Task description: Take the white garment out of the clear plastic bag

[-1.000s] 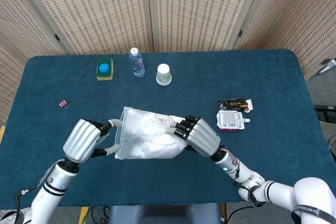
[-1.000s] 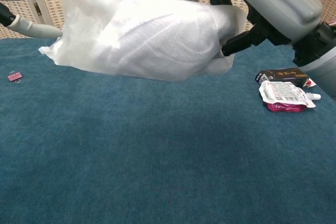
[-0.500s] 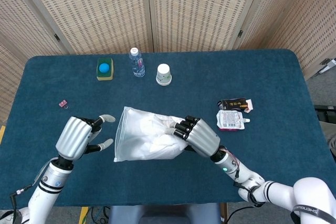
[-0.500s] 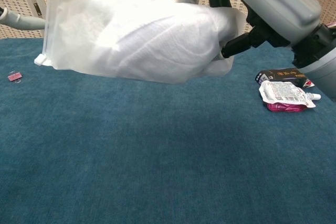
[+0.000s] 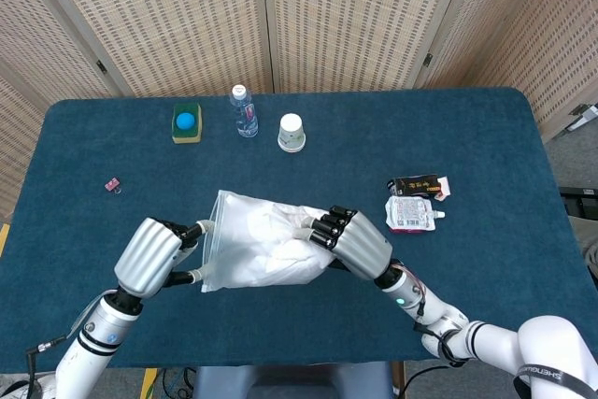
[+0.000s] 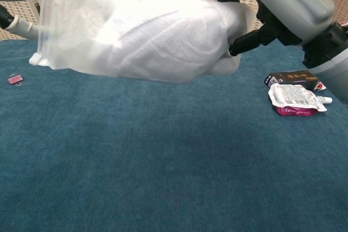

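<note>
The dark blue cloth-covered table (image 5: 486, 156) lies well below the clear plastic bag (image 5: 222, 242), which hangs lengthwise between the hands. The white folded garment (image 6: 163, 42) is inside it. The right hand (image 5: 353, 238) grips the closed end; the left hand (image 5: 154, 254) seems to pinch the mouth edge with its fingertips.

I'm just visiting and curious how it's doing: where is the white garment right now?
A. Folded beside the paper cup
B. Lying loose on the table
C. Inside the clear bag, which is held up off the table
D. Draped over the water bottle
C: the white garment is inside the clear bag, which hangs above the table with the right hand gripping one end and the left hand at the other.
</note>
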